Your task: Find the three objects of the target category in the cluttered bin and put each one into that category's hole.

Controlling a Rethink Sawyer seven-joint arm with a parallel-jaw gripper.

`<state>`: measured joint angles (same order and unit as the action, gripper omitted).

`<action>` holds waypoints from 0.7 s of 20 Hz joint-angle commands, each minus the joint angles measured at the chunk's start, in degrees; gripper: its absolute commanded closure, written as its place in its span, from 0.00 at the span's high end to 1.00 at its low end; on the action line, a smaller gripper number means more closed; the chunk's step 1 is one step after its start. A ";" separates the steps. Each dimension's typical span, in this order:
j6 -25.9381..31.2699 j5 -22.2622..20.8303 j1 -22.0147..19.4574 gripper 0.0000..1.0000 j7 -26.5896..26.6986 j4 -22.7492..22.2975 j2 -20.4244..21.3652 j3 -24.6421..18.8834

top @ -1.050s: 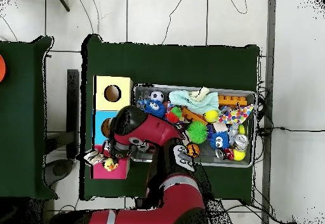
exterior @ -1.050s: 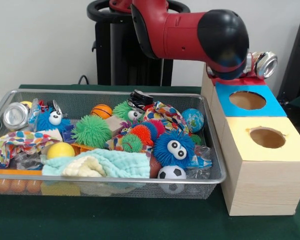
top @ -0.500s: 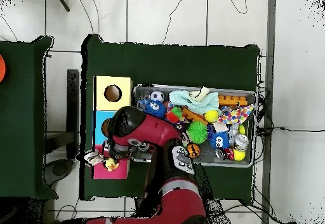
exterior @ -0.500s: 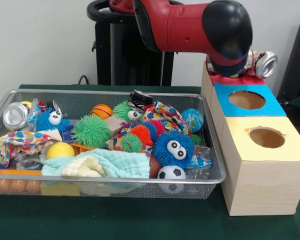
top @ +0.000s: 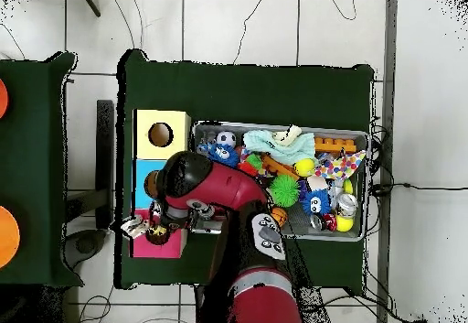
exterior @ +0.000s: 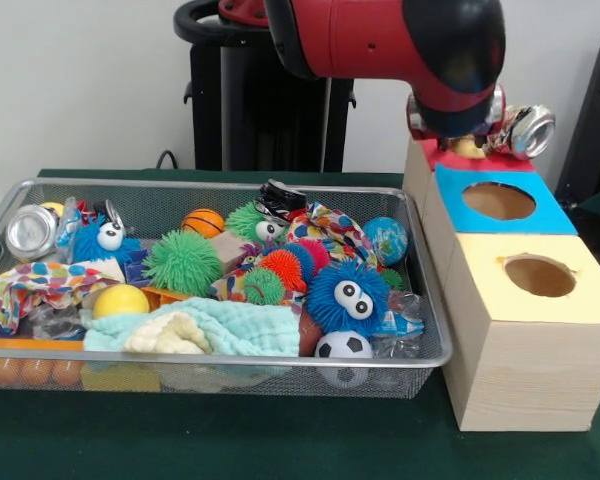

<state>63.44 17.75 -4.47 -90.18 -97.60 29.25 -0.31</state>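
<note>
My gripper (top: pixel 157 231) hangs over the red-topped box (top: pixel 175 247), the farthest of three boxes beside the bin. The arm's black wrist (exterior: pixel 450 60) hides most of it in the front view. A small yellow toy (exterior: pixel 468 147) lies in that box's hole under the gripper. Next to it, on the same box, lies a crushed silver can (exterior: pixel 528 128); overhead, the can (top: pixel 135 228) sits at the box's outer side. Another silver can (exterior: pixel 30 232) lies in the bin's far left corner. Whether the gripper holds anything is hidden.
The wire bin (exterior: pixel 230 184) holds furry toys, small balls, a soccer ball (exterior: pixel 342 346) and cloths. A blue-topped box (exterior: pixel 552 216) and a yellow-topped box (exterior: pixel 480 292) each have a round hole. Orange discs (top: pixel 7 237) lie on a second green table at the overhead view's left.
The arm has risen in the front view and its wrist has shifted over the red-topped box. The yellow toy now shows below it. The crushed can has stayed put.
</note>
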 commanded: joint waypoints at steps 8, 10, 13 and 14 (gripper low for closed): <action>-7.71 -6.00 -2.03 1.00 -9.14 -0.84 0.37 4.62; -8.08 -6.04 -2.17 1.00 -8.92 -0.94 0.29 4.57; -7.46 -6.48 -1.99 1.00 -8.81 -0.95 0.75 4.89; -7.30 -6.67 -1.92 1.00 -8.75 -0.95 0.87 4.99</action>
<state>60.37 13.36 -5.10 -90.18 -97.75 30.34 4.88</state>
